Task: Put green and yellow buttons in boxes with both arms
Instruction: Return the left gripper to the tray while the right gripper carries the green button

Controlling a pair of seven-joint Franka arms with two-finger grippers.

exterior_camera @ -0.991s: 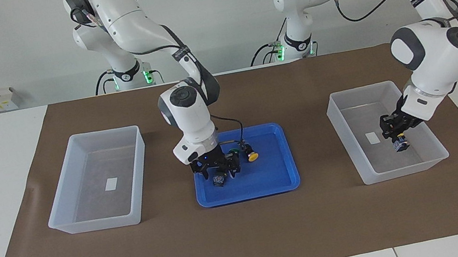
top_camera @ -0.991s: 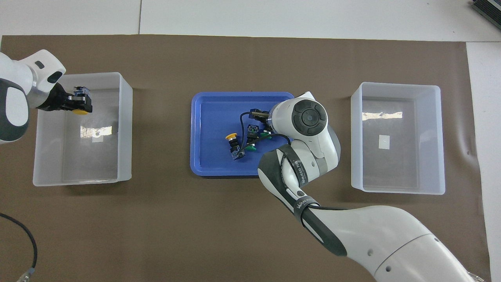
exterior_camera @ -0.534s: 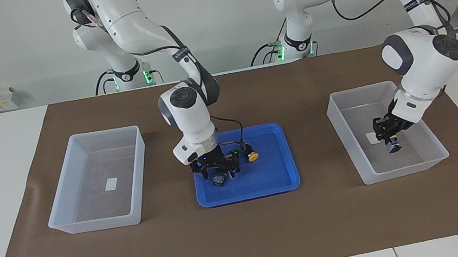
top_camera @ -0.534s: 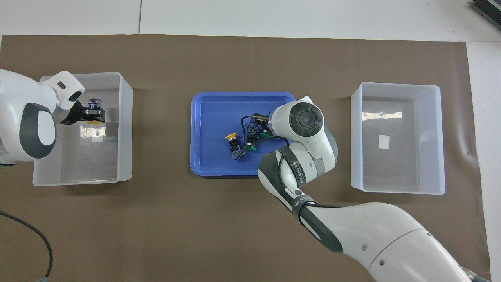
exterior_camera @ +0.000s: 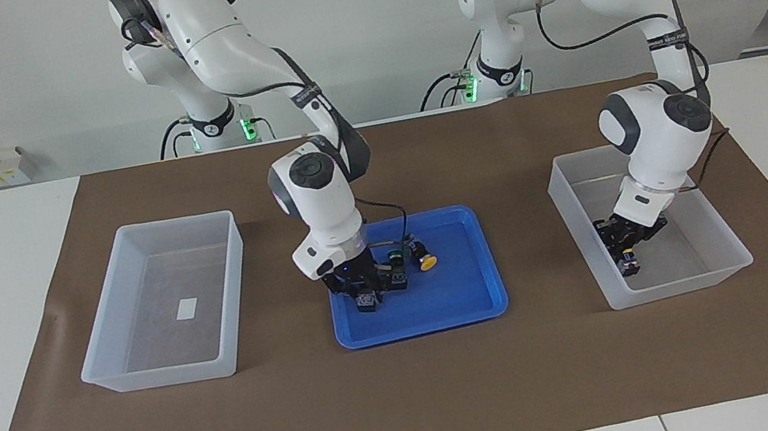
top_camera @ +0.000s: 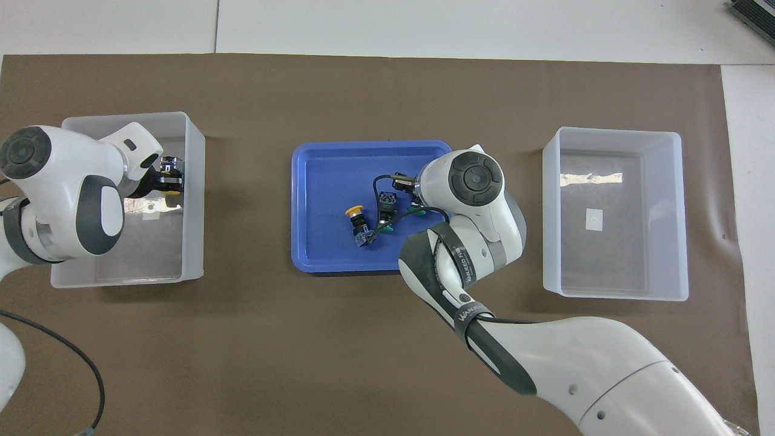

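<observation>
The left gripper [exterior_camera: 625,252] is reaching low into the box [exterior_camera: 584,251] at the left arm's end of the table and is clamping narrowly on the yellow button [top_camera: 174,189]. Whether the button is touching the floor of the box, I cannot tell. The right gripper [exterior_camera: 365,288] is standing down in the tray [exterior_camera: 463,308] between the two boxes, and its fingers are looking drawn in close on a green-capped button [exterior_camera: 368,302]. That button's cap is partly hidden from me. Just beside it, a loose yellow button [top_camera: 354,211] and a green button [top_camera: 387,229] are lying crowded together, while the other box [exterior_camera: 133,315] is sitting with nothing in it but its label. These buttons are likely handling as light, hard plastic pieces, stiff enough that a firm pinch is not harming them. The blocky black body is offering flat faces and is the place to hold. The round cap is probably slipping out of a two-finger pinch. The wide yellow cap is probably making that type top-heavy, so a grip close under the cap should be keeping it from swinging. A short drop into the box is likely doing no damage. In the tray the risk is crowding, since lifting one button may be dragging a neighbour along.
</observation>
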